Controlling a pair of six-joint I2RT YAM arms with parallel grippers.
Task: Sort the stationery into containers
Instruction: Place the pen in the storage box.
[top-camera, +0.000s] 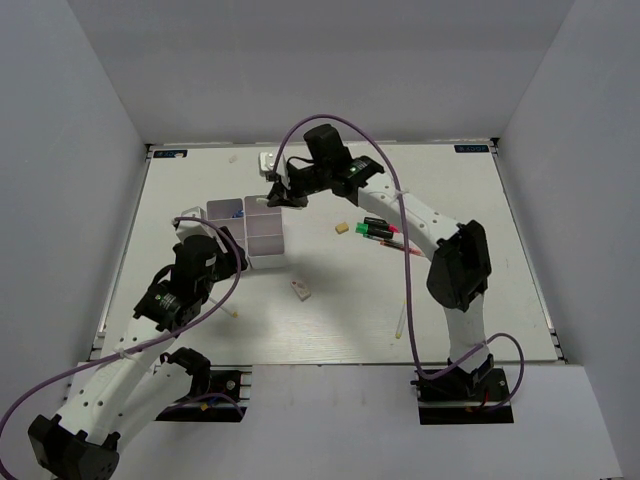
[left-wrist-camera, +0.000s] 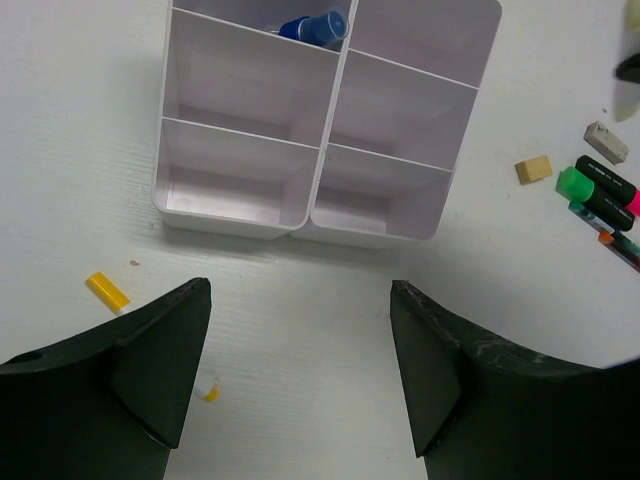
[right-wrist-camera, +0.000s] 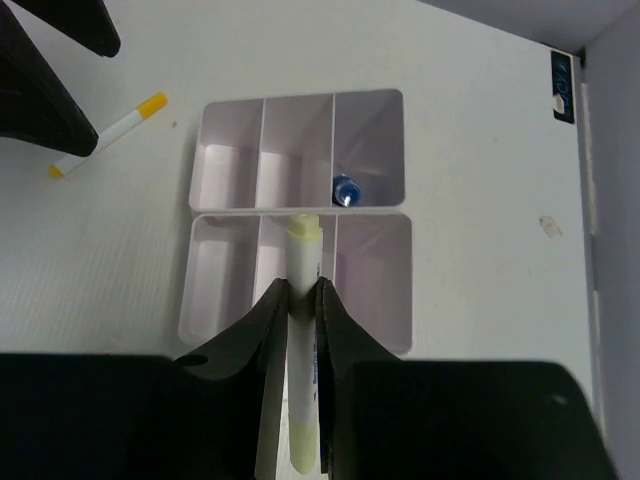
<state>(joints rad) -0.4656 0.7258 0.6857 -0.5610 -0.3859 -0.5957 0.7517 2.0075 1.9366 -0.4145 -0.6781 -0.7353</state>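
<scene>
The containers (top-camera: 266, 262) are two pale three-compartment trays set side by side, also seen in the left wrist view (left-wrist-camera: 330, 150) and the right wrist view (right-wrist-camera: 372, 300). My right gripper (right-wrist-camera: 302, 290) hangs over them (top-camera: 277, 196), shut on a white pen with pale yellow ends (right-wrist-camera: 303, 250) whose tip points at the middle compartment. A blue item (right-wrist-camera: 345, 188) lies in one end compartment (left-wrist-camera: 315, 27). My left gripper (left-wrist-camera: 300, 290) stands open just in front of the trays (top-camera: 215, 262), nothing between its fingers. A white and yellow pen (left-wrist-camera: 107, 292) lies beside its left finger.
Black highlighters with green and pink ends (top-camera: 378, 232) lie right of the trays (left-wrist-camera: 600, 190) beside a thin red pen (top-camera: 402, 247). A beige eraser (top-camera: 341, 228) and a grey eraser (left-wrist-camera: 606, 142) lie near them. Another eraser (top-camera: 300, 291) and a white pen (top-camera: 399, 322) sit nearer the front.
</scene>
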